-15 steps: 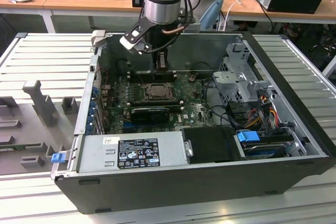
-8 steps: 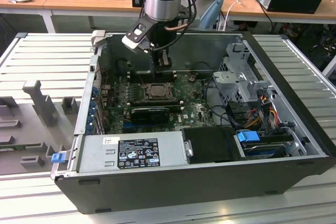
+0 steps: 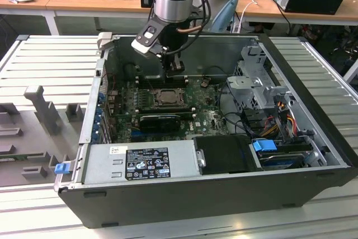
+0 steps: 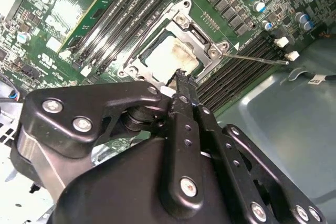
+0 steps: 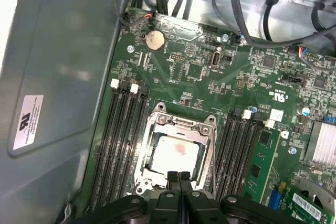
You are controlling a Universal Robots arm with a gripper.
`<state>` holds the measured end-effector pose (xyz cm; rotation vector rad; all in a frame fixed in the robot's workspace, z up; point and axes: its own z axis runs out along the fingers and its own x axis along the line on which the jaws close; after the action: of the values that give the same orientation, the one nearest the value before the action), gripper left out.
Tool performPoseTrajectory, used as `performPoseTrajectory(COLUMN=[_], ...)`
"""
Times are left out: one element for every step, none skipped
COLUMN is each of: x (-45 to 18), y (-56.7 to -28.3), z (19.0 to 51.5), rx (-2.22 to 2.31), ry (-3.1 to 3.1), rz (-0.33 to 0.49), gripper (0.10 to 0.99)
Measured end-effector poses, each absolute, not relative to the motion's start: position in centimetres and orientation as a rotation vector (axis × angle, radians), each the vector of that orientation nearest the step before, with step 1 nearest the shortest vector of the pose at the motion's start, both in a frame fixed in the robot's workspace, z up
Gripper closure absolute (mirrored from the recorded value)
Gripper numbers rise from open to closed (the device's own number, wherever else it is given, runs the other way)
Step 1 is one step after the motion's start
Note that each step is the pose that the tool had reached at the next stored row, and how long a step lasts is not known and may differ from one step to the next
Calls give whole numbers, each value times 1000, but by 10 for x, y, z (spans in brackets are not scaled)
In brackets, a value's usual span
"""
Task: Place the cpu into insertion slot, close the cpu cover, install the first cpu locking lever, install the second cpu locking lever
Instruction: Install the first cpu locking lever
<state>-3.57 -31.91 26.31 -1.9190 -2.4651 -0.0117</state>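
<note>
cpu (image 5: 176, 153) sits in insertion slot (image 5: 148, 153) under cpu cover (image 5: 181, 125), fingers (image 5: 172, 179) clenched empty at its edge; locking lever (image 4: 254, 58) looks unlatched, so a sideways nudge could lift the cover.

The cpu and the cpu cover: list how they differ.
The cpu is a solid pale square with a smudged face; the cpu cover is a silver-grey metal frame with an open window. The cpu cover is larger and rings the cpu, which shows through its window. Both are square and lie flat.
</note>
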Motion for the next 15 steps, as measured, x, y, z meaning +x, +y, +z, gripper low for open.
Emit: performPoseTrajectory(x=[-36,-36,-36,-36,-36,-36,-36,-36,-36,-36,-36,-36,-36,-36,-36], y=[-319,-319,-319,-319,-319,-319,-319,-319,-319,-319,-319,-319,-319,-319,-319], z=[263,263,263,263,263,263,263,263,263,263,263,263,263,263,263], rx=[-1911,-1893,-1885,-1879,-1875,-1870,-1867,-1862,-1860,-1856,-1853,-1845,-1836,-1829,-1825], ry=[-2471,-2485,-2491,-2496,-2499,-2502,-2504,-2508,-2510,-2513,-2515,-2521,-2527,-2532,-2535], rz=[-12,-11,-11,-11,-11,-11,-11,-11,-11,-11,-11,-11,-11,-11,-11], gripper=[980,980,980,980,980,980,980,980,980,980,980,980,980,980,980])
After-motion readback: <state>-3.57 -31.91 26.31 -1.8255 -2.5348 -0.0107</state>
